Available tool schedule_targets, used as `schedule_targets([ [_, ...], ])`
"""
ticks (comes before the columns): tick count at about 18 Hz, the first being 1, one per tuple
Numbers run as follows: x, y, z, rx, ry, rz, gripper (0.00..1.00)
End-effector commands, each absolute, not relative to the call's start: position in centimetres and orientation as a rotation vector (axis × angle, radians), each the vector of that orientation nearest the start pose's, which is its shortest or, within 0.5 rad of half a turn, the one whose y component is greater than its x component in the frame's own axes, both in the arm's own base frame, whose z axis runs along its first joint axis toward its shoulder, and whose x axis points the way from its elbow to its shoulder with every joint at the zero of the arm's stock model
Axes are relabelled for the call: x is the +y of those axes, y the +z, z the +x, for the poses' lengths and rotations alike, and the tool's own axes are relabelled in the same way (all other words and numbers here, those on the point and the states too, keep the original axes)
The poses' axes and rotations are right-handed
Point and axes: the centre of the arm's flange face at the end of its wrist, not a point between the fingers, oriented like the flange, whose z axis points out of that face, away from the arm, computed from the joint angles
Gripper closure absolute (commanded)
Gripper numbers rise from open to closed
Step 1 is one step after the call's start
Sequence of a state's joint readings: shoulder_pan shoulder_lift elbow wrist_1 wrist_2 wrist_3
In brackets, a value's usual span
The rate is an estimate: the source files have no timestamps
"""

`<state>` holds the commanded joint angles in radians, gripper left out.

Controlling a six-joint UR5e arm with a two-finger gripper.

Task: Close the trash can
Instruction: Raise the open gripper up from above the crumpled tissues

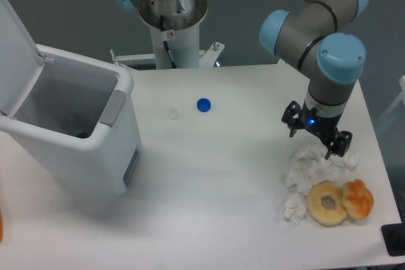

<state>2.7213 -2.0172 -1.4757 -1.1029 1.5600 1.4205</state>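
The trash can [95,150] is a large white boxy bin at the left of the table. Its flat white lid [16,52] stands raised at the far left, so the inside shows, with something dark at the bottom. A grey latch panel [112,107] sits on the rim facing the table's middle. My gripper [316,138] hangs over the right side of the table, far from the bin, high above crumpled white tissue [313,162]. Its dark fingers point down; from here I cannot make out whether they are apart.
A blue bottle cap [203,104] and a white cap [173,114] lie mid-table. Near the front right corner are a bagel [327,203], an orange pastry [358,198] and more tissue [295,208]. The arm's base column [171,23] stands behind the table.
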Motion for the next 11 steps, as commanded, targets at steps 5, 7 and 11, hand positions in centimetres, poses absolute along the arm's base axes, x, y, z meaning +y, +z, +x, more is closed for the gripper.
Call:
schedule_targets([
  [5,39.4,32.1,-54.7,0.42,0.162,-3.068,0.0],
  [7,39.2,31.8,-54.5,0.42,0.158,-3.069,0.0],
  [11,36.9,31.5,-54.4,0.352,0.134,-3.08,0.0],
])
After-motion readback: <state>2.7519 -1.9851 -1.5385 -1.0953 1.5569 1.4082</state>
